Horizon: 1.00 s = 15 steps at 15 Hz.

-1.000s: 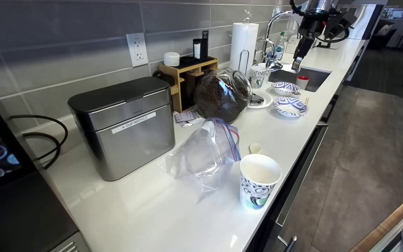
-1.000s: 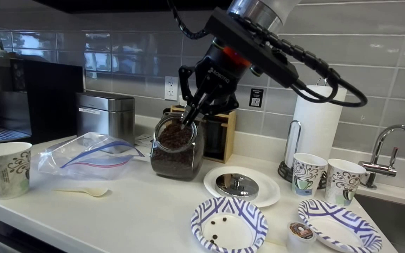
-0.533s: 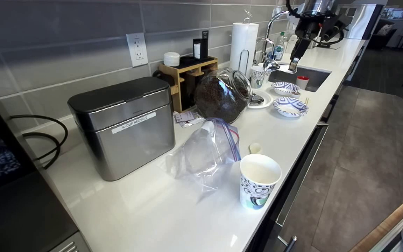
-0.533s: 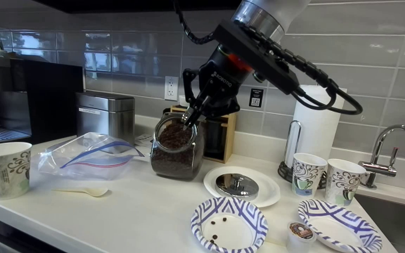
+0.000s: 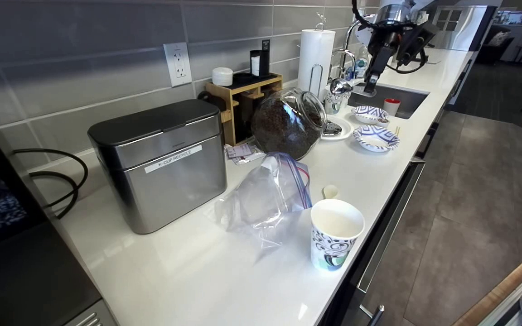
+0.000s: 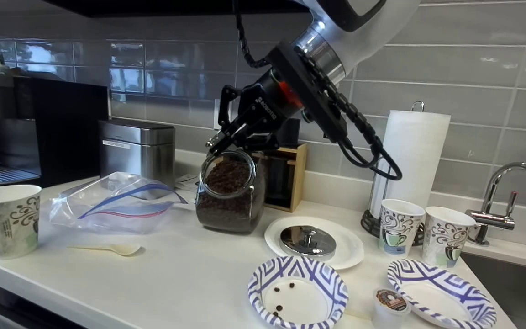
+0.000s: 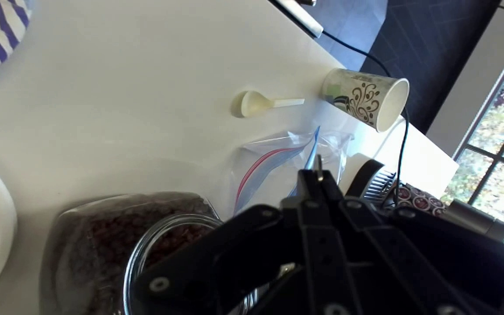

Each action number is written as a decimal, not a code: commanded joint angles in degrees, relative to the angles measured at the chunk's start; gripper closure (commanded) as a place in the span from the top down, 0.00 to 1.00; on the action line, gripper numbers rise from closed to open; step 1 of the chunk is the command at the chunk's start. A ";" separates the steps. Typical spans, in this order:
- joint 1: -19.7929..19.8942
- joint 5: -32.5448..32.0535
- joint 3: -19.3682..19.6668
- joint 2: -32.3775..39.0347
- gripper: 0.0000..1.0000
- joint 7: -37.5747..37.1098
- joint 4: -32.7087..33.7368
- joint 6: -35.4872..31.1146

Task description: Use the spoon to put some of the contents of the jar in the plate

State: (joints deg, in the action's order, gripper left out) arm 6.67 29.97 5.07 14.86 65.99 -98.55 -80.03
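My gripper [image 6: 215,147] is shut on a metal spoon, whose shiny round bowl [image 5: 340,86] shows in an exterior view; whether it holds beans is hidden. In the wrist view, a thin metal edge [image 7: 320,168] sits between the fingertips. The glass jar [image 6: 233,212] of dark brown beans leans with its open mouth facing forward. The gripper is above and in front of the mouth, and the spoon's bowl appears outside the jar. A blue-patterned plate [image 6: 297,292] holds several loose beans; it also shows in an exterior view [image 5: 375,138]. Another patterned plate [image 6: 441,292] stands to its right.
A white plate [image 6: 349,246] bears the jar's metal lid [image 6: 307,242]. A cream plastic spoon [image 6: 121,249], a zip bag [image 6: 107,205] and a paper cup [image 6: 9,224] lie or stand left. A small pod cup [image 6: 391,304], paper cups [image 6: 401,228] and a towel roll [image 6: 411,160] are right.
The gripper, with the metal spoon in it, has swung left and slightly up across the jar mouth and tilted more. The jar, plates and other things have not moved.
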 commanded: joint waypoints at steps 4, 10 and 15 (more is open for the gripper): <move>1.10 0.63 -2.46 9.11 0.01 -10.55 9.99 1.42; 1.18 0.28 -4.88 14.24 0.01 -17.49 15.05 2.33; 0.86 -1.00 -6.71 17.55 0.01 -21.36 17.67 2.16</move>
State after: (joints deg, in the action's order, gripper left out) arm 7.09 29.97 -0.24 29.51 47.61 -84.39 -79.47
